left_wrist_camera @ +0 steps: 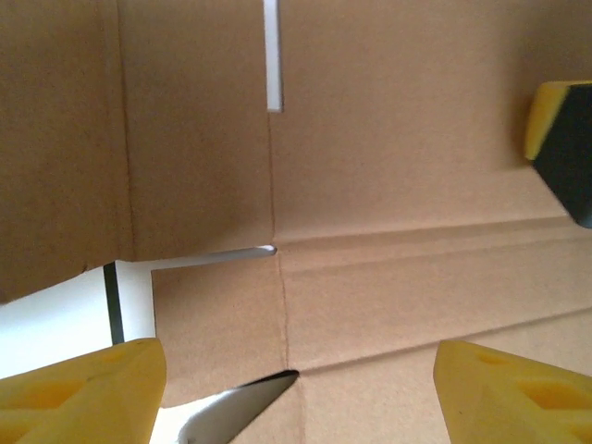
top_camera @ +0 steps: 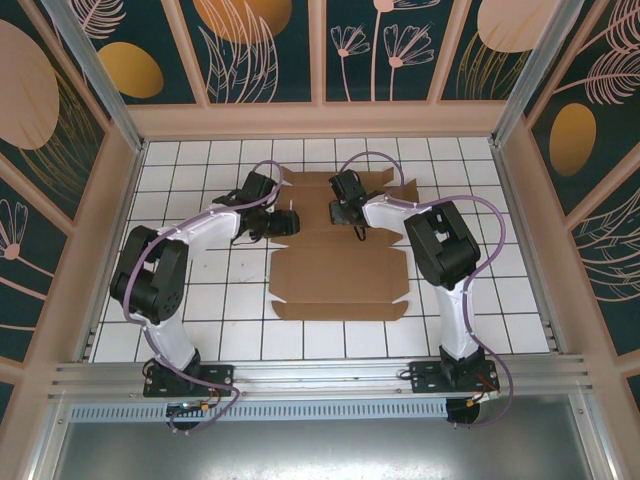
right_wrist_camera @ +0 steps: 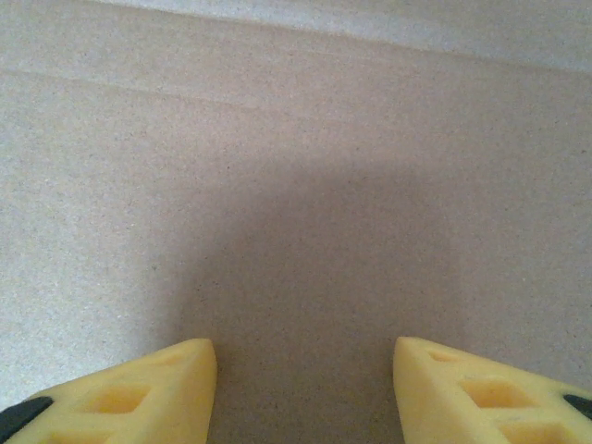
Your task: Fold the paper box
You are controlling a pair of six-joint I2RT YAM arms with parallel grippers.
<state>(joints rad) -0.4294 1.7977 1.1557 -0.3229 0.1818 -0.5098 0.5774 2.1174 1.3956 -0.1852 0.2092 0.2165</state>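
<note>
- Centre of the tiled table point(top_camera: 190, 300), top view: the paper box point(top_camera: 340, 280) lies as an open, mostly flat die-cut sheet, long axis running 12 to 6 o'clock.
- Progress, my read: early. No walls stand, no tabs are tucked, and nothing looks like a closed box. Creases and slots are visible but look unformed.
- Possible exception: in the left wrist view, the flap at 9 o'clock seems lifted off the tile. I can't tell how far.
- Left to do, by my estimate: raise the side walls, fold in the end flaps, lock the tabs. That is essentially the whole job.
- Left gripper point(top_camera: 288, 222): at the 9 o'clock edge of the sheet's far half.
- In its own camera, the left gripper point(left_wrist_camera: 296, 398) has its jaws spread wide with nothing between them. Cardboard lies just beyond, and the crease-and-slot junction sits at 12 o'clock from the tips.
- Right gripper point(top_camera: 352, 212): over the far half of the sheet, toward 12 o'clock from the sheet's centre.
- Wrist view of the right gripper point(right_wrist_camera: 305, 388): jaws parted, gripping nothing, with plain cardboard close under the tips. I can't tell whether they touch it.
- Neither gripper has a grip on the sheet.
</note>
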